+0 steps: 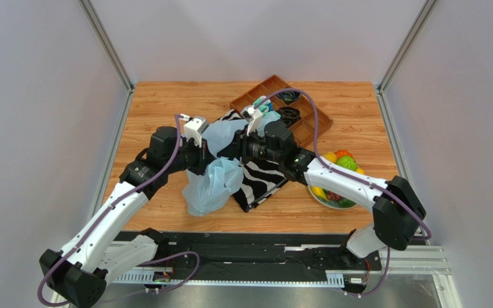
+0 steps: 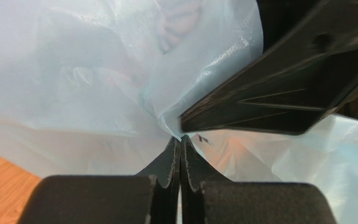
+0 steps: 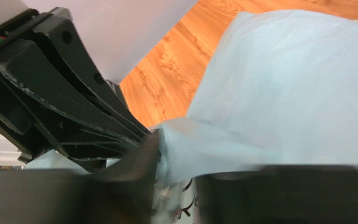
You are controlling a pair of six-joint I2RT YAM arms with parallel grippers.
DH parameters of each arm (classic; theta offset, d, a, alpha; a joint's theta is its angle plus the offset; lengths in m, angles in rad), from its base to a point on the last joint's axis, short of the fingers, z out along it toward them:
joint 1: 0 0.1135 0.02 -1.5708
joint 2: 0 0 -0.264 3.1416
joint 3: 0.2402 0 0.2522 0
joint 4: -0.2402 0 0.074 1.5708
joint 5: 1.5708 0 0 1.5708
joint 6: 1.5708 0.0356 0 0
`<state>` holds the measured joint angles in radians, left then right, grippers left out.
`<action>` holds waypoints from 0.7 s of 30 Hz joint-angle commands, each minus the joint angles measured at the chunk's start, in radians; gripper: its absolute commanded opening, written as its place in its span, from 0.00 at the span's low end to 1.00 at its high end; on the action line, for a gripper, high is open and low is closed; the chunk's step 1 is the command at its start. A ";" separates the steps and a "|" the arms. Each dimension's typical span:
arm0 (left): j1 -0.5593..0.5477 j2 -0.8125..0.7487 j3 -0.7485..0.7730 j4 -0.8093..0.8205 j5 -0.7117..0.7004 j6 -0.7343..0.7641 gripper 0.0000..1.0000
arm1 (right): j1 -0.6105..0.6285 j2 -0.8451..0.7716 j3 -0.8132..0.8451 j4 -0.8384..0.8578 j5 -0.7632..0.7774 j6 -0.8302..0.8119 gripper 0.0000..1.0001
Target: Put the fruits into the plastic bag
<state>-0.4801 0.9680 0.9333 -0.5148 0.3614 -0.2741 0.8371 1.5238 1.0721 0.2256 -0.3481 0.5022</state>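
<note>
The light-blue plastic bag (image 1: pixel 214 183) hangs bunched between my two grippers over the zebra-striped cloth (image 1: pixel 265 183). My left gripper (image 1: pixel 205 157) is shut on a fold of the bag's film (image 2: pixel 120 93), its jaws pressed together at the tips (image 2: pixel 181 139). My right gripper (image 1: pixel 241 151) faces it, tip to tip. In the right wrist view its jaws (image 3: pixel 181 149) are blurred and stand apart, with bag film (image 3: pixel 283 93) lying between them and over the right finger. The fruits (image 1: pixel 340 163), yellow, orange and green, lie on a plate at the right, partly hidden by my right arm.
A brown compartment tray (image 1: pixel 307 125) with dark items and rolled socks stands at the back, just behind the grippers. The fruit plate's rim (image 1: pixel 323 200) is near the table's right front. Grey walls close in both sides.
</note>
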 commanded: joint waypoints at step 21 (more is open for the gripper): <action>-0.003 -0.293 -0.097 0.079 -0.168 0.026 0.00 | -0.006 -0.169 -0.116 0.024 0.051 0.107 0.84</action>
<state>-0.4820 0.6910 0.8330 -0.4793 0.2195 -0.2703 0.8280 1.3293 0.9573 0.0906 -0.1661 0.5430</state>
